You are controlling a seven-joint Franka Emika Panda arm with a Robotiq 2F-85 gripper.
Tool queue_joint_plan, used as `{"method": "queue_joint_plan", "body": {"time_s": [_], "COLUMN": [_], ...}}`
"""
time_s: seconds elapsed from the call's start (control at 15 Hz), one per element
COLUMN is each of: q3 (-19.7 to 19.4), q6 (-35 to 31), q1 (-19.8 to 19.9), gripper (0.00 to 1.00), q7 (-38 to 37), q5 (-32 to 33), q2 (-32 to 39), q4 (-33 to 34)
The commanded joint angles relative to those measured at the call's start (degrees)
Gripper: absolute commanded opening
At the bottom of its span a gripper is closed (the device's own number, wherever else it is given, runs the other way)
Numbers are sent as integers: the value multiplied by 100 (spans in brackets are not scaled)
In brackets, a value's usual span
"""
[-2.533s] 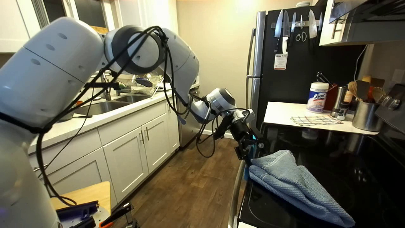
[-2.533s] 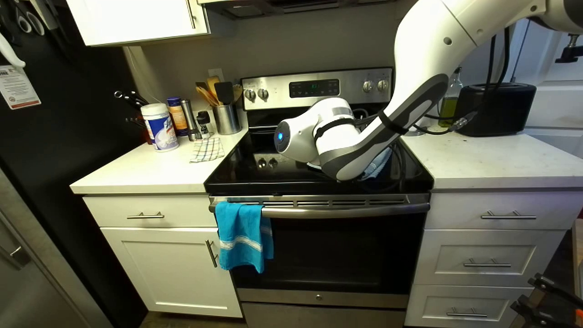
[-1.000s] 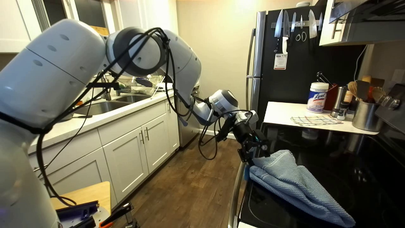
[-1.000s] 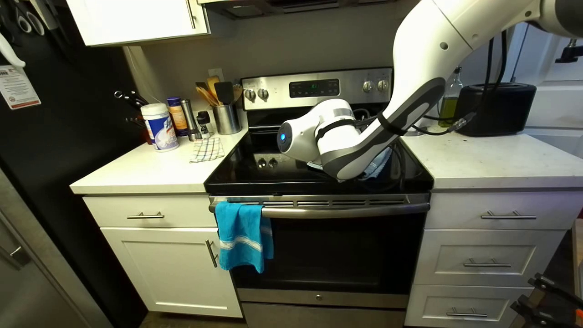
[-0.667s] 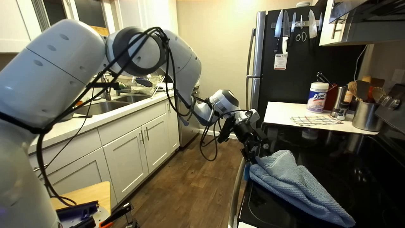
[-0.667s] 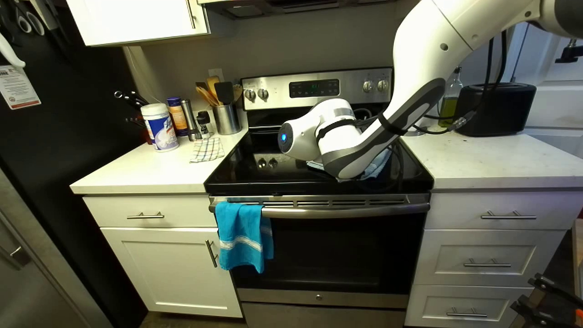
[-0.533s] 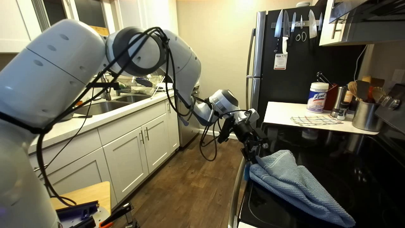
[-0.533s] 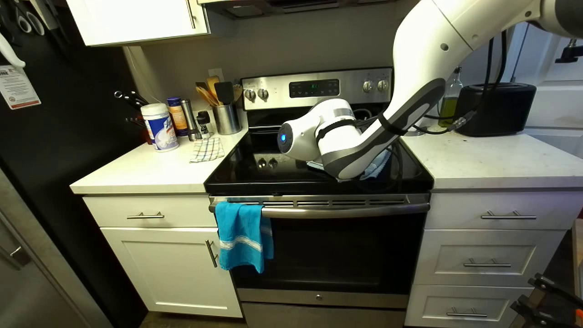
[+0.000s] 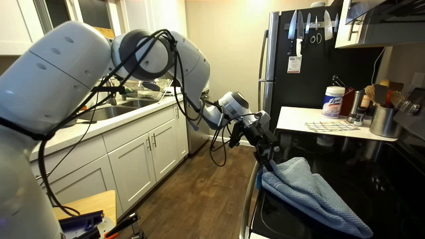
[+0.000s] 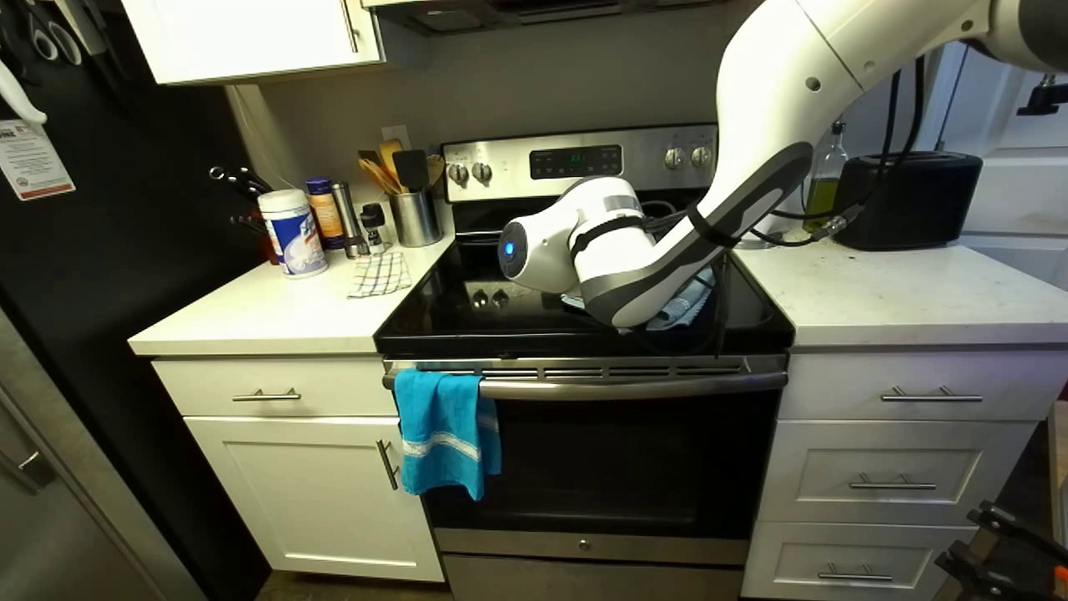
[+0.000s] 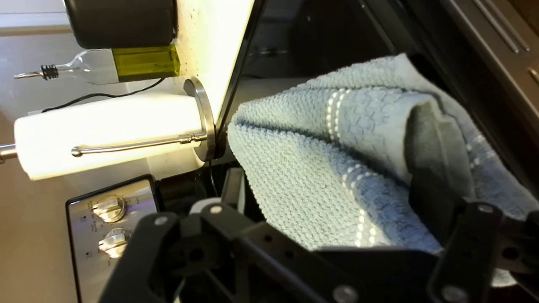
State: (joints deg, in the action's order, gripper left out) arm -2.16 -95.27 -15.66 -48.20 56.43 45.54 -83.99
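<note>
Black two-finger gripper (image 11: pixel 334 191) is gaping wide | hanging at folded blue-cloth towel (image 9: pixel 308 192) — apparently pre-grasp | next calling for centring over towel

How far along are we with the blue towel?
Looks done: the approach; the gripper is right at the towel. In hand: lining up, it seems; the jaws stand open, nothing gripped. Left: any grip or lift; the towel lies loosely folded on the cooktop.

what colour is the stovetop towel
The towel is light blue with dashed white lines, clearest in the wrist view.
</note>
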Motion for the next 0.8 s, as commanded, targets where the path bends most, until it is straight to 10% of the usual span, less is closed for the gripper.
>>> {"method": "queue_joint_plan", "body": {"time_s": [0.0,0.73], "q3": [65,314], "q6": [-45,-535], "q1": [43,211], "gripper": [100,100], "q7": [-234,132], "q5": [-19,-338], "q2": [-73,-139], "q4": [88,57]}}
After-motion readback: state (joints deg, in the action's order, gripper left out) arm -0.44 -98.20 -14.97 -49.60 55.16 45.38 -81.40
